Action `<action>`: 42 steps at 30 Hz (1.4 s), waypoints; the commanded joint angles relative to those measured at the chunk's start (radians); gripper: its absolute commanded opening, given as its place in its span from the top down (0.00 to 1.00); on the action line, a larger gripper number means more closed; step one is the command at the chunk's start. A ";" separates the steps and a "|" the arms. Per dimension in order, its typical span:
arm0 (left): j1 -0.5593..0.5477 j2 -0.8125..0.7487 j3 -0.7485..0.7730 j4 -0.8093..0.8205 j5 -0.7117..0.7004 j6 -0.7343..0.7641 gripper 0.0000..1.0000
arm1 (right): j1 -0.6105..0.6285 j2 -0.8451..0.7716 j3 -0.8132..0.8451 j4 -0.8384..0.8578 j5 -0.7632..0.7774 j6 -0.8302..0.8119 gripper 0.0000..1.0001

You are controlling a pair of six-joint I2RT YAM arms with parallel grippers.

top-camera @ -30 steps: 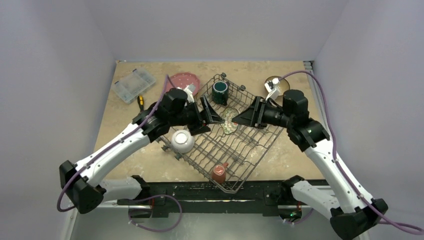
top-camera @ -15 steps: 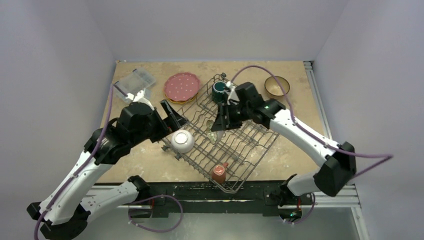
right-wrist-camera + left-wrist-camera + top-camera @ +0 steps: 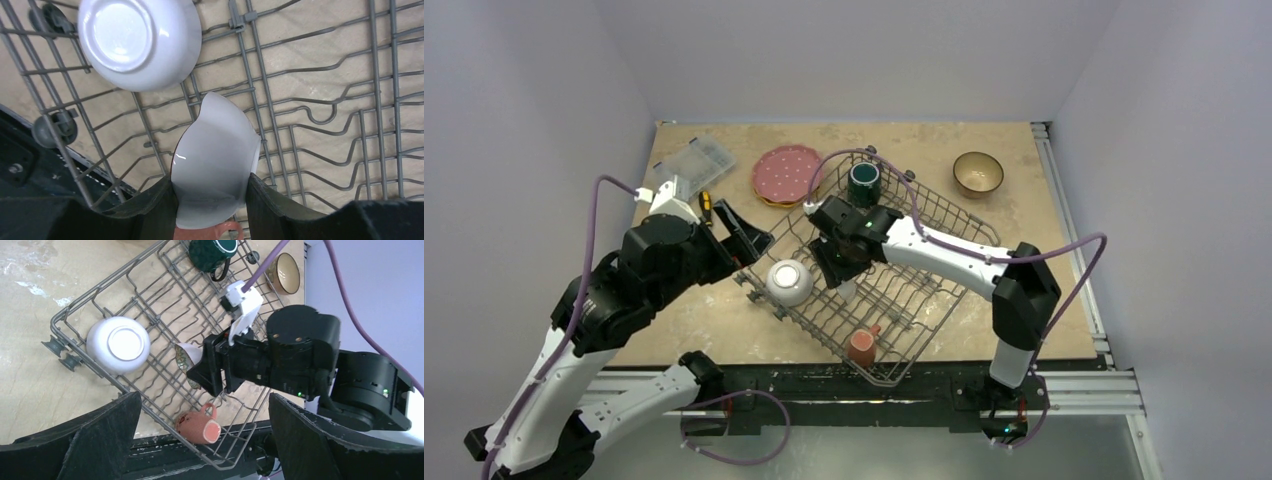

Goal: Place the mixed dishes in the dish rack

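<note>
Right gripper (image 3: 842, 270), top view: clamped on the small floral bowl (image 3: 850, 291) over the dish rack (image 3: 924, 300), beside the upturned white bowl (image 3: 788, 282). Left gripper (image 3: 746, 232) is spread wide, empty, at the rack's left edge. Left wrist view: floral bowl tilted above the tines. Right wrist view: both fingers press its sides.

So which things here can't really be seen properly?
Yellow plate: top view, only a sliver shows under the pink plate.
Clear box: top view, left arm covers its near corner.
Red mug: right wrist view, cut by the bottom edge, behind the small bowl.
Small bowl's inside: right wrist view shows only its back; in the left wrist view the right end effector covers part.
</note>
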 commanded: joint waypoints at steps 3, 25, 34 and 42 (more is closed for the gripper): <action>0.005 0.027 0.031 0.006 -0.004 0.032 0.02 | 0.044 0.045 0.052 0.005 0.089 -0.079 1.00; 0.005 0.094 0.082 0.032 0.032 0.052 0.02 | 0.116 0.056 0.039 0.016 0.064 -0.109 1.00; 0.004 0.078 0.066 0.029 0.025 0.042 0.02 | 0.120 0.082 0.021 0.030 0.084 -0.119 1.00; 0.005 0.072 0.054 0.027 0.028 0.034 0.02 | 0.133 0.099 0.016 0.033 0.073 -0.117 0.89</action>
